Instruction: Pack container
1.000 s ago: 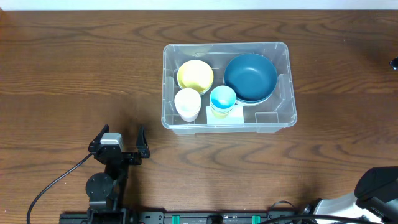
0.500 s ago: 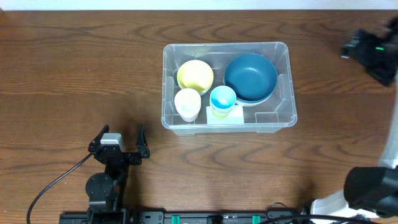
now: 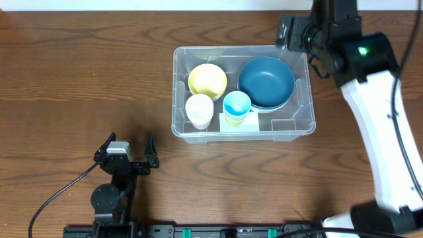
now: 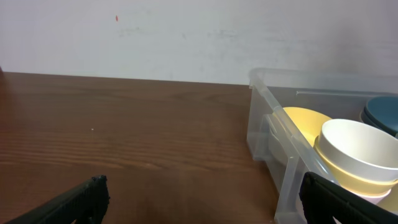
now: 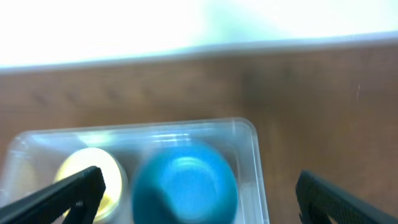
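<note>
Container point(image 3: 309, 99): centre of table point(image 3: 66, 79), holding 2 bowls point(image 3: 266, 80), 2 cups point(image 3: 199, 110).
Left gripper point(image 3: 127, 147): fully open, empty, near front edge.
Right gripper point(image 5: 208, 196): fully open, empty, above container's far-right corner.

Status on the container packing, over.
Left gripper open, empty, clear of container. Right gripper open, empty, over its far right corner. Bowls, cups inside. Nothing blocking.

Container point(image 3: 295, 127) holds yellow bowl point(image 3: 207, 80), blue bowl point(image 3: 266, 82), white cup point(image 3: 199, 110), blue cup point(image 3: 236, 105).
</note>
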